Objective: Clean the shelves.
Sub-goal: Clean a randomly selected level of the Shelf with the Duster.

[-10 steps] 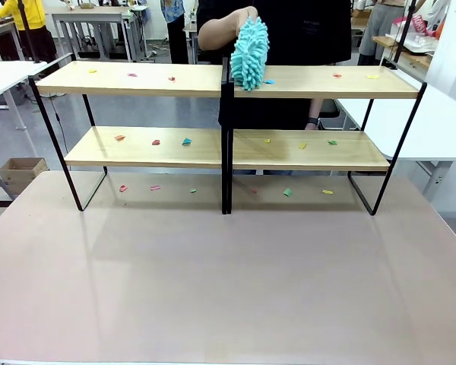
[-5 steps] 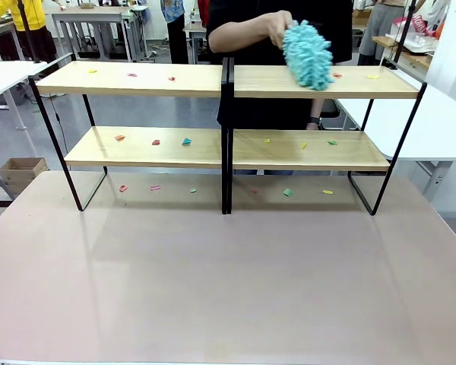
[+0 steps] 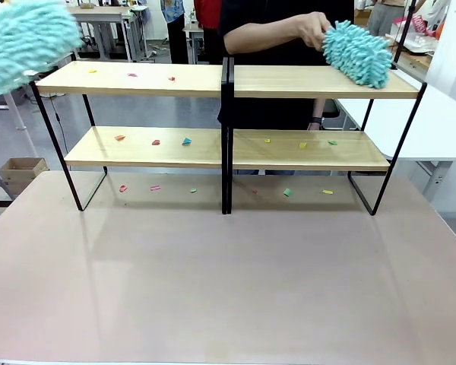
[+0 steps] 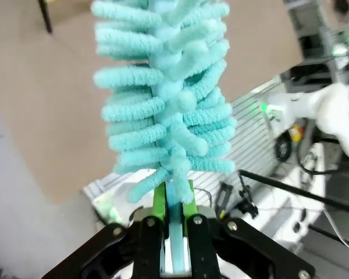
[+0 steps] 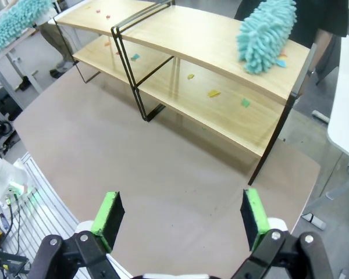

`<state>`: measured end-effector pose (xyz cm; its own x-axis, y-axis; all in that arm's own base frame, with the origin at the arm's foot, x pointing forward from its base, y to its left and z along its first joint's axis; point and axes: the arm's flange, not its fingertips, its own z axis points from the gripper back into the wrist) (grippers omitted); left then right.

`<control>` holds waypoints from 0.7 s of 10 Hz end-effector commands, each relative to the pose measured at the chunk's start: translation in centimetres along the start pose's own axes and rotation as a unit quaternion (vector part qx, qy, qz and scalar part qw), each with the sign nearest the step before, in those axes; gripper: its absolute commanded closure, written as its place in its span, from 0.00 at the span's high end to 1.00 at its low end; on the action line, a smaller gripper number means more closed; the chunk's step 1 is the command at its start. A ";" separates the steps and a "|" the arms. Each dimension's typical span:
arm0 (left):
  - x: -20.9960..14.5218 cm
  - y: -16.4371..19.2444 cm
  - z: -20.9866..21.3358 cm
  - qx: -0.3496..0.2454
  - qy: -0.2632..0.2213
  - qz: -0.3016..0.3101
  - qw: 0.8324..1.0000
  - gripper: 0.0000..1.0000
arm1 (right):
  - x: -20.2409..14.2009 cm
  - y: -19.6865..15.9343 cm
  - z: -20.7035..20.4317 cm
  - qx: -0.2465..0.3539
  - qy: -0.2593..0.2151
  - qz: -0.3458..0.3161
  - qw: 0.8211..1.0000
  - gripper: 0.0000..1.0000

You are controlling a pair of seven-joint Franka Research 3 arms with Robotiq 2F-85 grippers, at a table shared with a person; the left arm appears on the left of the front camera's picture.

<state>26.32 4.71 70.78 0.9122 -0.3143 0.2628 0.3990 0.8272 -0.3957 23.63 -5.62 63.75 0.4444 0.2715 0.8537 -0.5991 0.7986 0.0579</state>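
Fingers of the left gripper [image 4: 175, 204] are clamped tight on the flat handle of a teal chenille duster [image 4: 166, 87], whose fluffy head stands straight up from the jaws. From the front the duster shows as a blurred teal mass high at the left, by the left end of the shelves [image 3: 152, 79]. The right gripper [image 5: 181, 218] hangs spread wide with nothing between its green pads [image 5: 110, 216], over the bare near part of the beige table [image 3: 228, 274]. The shelves stand across the far side of the table, two units joined at the middle. At the far right, a person's hand [image 3: 313, 29] holds a second duster [image 3: 357, 53] on the upper right board. Small coloured paper scraps [image 3: 185, 141] lie on the upper left board, both lower boards and the tabletop beneath.
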 end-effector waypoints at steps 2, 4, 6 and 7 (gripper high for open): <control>8.4 -3.7 -1.9 0.016 0.001 0.009 1.000 0.12 | -0.1 -0.2 -0.1 0.002 -0.003 0.006 1.000 1.00; 15.3 -7.9 -5.3 0.050 -0.016 0.006 0.999 0.12 | -0.1 -0.2 -0.1 0.002 -0.003 0.006 1.000 1.00; 19.4 -10.4 -8.4 0.060 -0.006 0.006 0.998 0.12 | -0.1 -0.2 -0.1 0.002 -0.003 0.006 1.000 1.00; 21.0 -11.5 -9.9 0.075 -0.004 0.014 0.997 0.12 | -0.1 -0.2 -0.1 0.002 -0.003 0.006 1.000 1.00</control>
<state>41.22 -15.69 71.29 0.9093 -0.3133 0.2740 0.3903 0.8705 -0.2999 23.63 -5.62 63.75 0.4444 0.2716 0.8537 -0.5991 0.7986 0.0579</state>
